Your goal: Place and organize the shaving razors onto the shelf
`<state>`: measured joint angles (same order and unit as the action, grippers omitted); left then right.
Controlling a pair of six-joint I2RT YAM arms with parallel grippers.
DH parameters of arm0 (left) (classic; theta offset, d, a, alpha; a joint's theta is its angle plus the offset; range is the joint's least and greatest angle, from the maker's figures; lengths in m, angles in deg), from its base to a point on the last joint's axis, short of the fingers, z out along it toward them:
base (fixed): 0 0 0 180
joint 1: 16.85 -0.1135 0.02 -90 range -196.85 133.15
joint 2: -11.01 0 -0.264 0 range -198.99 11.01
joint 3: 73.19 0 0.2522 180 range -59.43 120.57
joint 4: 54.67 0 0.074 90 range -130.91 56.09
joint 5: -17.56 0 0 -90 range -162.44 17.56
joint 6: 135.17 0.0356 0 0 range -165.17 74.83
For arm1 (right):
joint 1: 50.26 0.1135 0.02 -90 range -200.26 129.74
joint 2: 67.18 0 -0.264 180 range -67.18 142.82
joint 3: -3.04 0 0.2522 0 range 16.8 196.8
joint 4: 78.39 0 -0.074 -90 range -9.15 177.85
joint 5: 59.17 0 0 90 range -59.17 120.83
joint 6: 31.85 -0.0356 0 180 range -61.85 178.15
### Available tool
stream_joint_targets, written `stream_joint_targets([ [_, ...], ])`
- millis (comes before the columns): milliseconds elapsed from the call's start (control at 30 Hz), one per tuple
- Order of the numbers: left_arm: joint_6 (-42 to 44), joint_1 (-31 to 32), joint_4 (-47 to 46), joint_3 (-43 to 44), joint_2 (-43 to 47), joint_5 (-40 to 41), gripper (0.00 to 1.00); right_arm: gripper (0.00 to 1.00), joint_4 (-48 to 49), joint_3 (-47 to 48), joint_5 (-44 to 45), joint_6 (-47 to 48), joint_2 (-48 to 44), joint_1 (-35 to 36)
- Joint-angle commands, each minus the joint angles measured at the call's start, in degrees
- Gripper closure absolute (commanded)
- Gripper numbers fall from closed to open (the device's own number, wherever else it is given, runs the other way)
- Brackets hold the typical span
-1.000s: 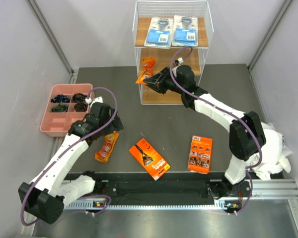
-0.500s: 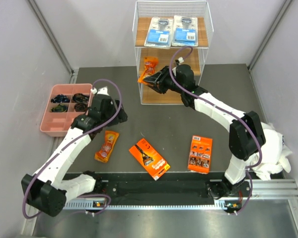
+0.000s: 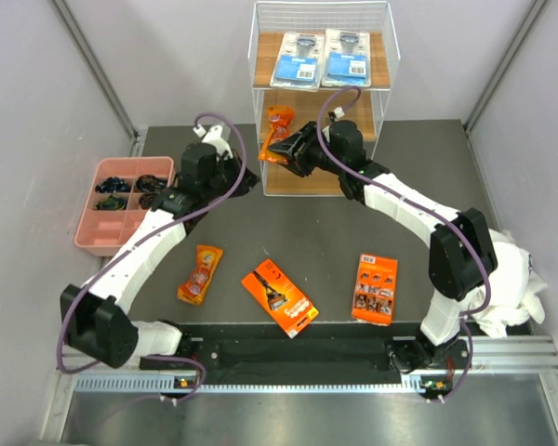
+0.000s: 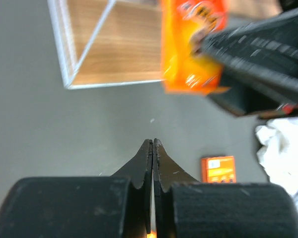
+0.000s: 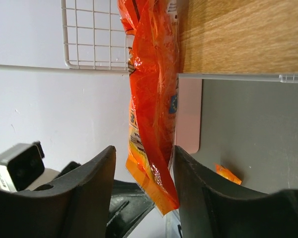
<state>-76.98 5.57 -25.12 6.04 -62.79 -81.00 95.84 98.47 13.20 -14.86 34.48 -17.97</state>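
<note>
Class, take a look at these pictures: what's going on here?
The right gripper, jaws parted, has an orange pouch between its fingers at the shelf's middle board. The left gripper is shut and empty, near the shelf's corner. Two blister cards lie on top; another pouch, a long box and an orange card lie on the table.

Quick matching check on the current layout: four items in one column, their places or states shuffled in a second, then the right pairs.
1. blue blister cards
2. long orange-black box
3. orange pouch nearest the shelf
4. left gripper

A. shut, holding nothing
B. flat on the table
C. on the top board of the shelf
D. between the fingers of the right gripper

Pairs: 1-C; 2-B; 3-D; 4-A
</note>
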Motion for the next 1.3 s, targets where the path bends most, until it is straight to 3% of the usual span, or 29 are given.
stream_joint_targets([
  [0,0.3,-0.2,-8.2,5.4,-4.1,-6.4,1.00,0.50,1.4,3.9,0.5,1.3,-1.0,-1.1],
  [767,-8.4,-0.2,-19.9,8.7,-14.3,-9.3,1.00,0.49,-0.2,4.7,0.0,1.4,-2.4,-1.8],
  [1267,-16.2,-0.2,-26.2,9.4,-18.7,-11.2,1.00,0.43,-0.5,-0.5,1.2,1.2,-8.0,-1.8],
])
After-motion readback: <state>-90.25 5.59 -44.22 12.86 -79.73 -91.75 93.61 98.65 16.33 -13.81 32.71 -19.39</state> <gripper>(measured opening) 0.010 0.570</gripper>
